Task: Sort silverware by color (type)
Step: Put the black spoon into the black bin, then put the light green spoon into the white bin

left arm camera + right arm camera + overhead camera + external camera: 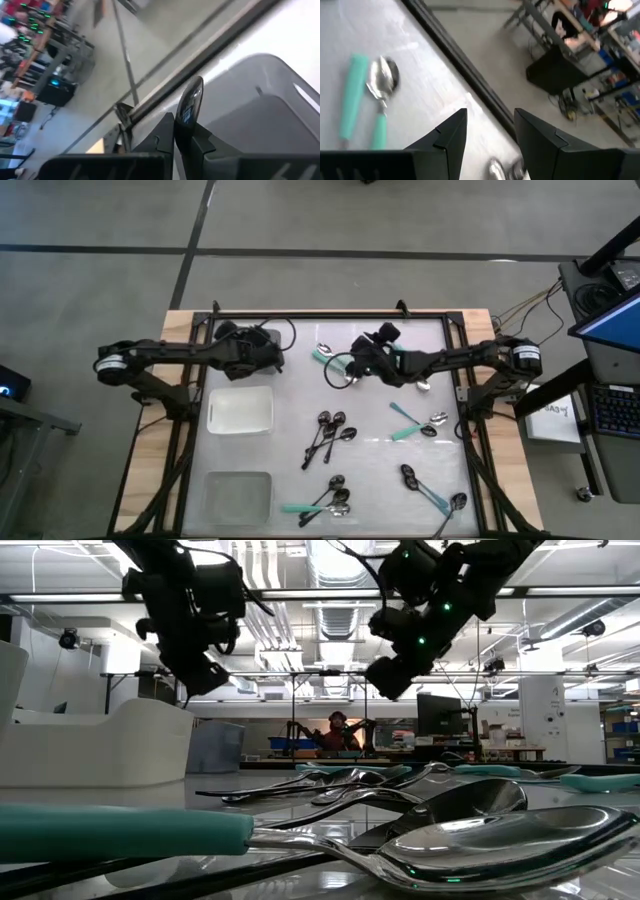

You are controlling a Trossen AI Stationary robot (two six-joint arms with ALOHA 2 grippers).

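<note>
Room: workshop with grey floor, ceiling ducts and strip lights; far behind the table, in the low view, a person [334, 730] sits at a bench.
Table: pale glossy top [300, 395] inside a dark frame on a wooden base.
Bins: a grey bin [262, 340] at the far left of the table, under the left arm; a white bin [240, 409] nearer, and a clear bin [238, 495] nearest the front edge.
Left gripper: left gripper [181, 137] hangs over the grey bin, fingers clenched on a black spoon [189, 102] that stands up between them, bowl end outward.
Right gripper: right gripper [490, 132] hovers over the far middle of the table, fingers spread apart with nothing between them.
Spoons near right gripper: two teal-handled spoons [379, 95] lie side by side on the table top ahead of it; seen from above they sit at the far middle [322, 354].
Spoons, centre: a cluster of black spoons [330, 435] lies fanned out, bowls toward the far side.
Spoons, right: teal-handled spoons [412, 423] lie just beside each other near the right rail.
Spoons, front: a mixed group [325, 500] sits beside the clear bin; further spoons [432, 495] lie at the front right corner.
Low view foreground: a silver bowl with teal handle [470, 845] fills the front.
</note>
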